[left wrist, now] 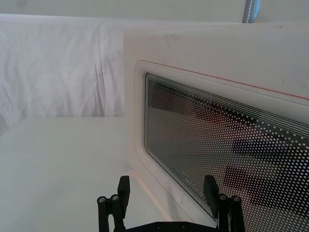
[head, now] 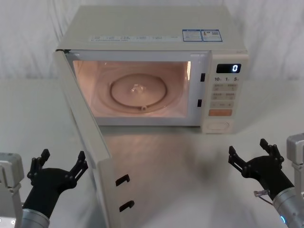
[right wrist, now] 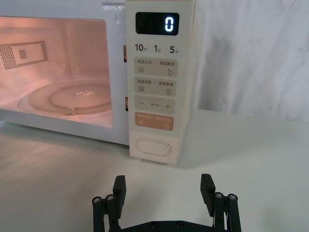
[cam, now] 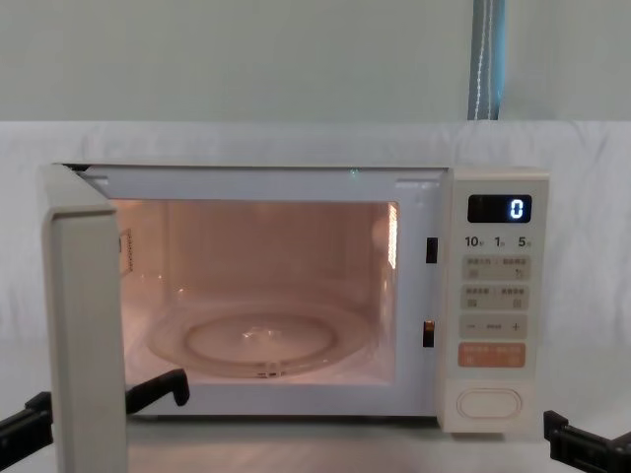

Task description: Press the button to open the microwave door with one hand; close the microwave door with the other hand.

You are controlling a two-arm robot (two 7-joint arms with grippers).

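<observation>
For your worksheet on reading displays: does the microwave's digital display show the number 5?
No, the display shows a single 0.

Even, bright, diffuse room light; white table [head: 199, 166] and backdrop cloth [right wrist: 251, 53] near washed out. Warm pinkish glow from the lit microwave cavity [head: 137, 88], spilling a faint tint onto the table in front. Display [cam: 499, 208] digit glows with slight bloom. Soft weak shadow under the microwave door [head: 88, 142]. Door window [left wrist: 227, 145] dot mesh sharp close up, mild reflections.
</observation>
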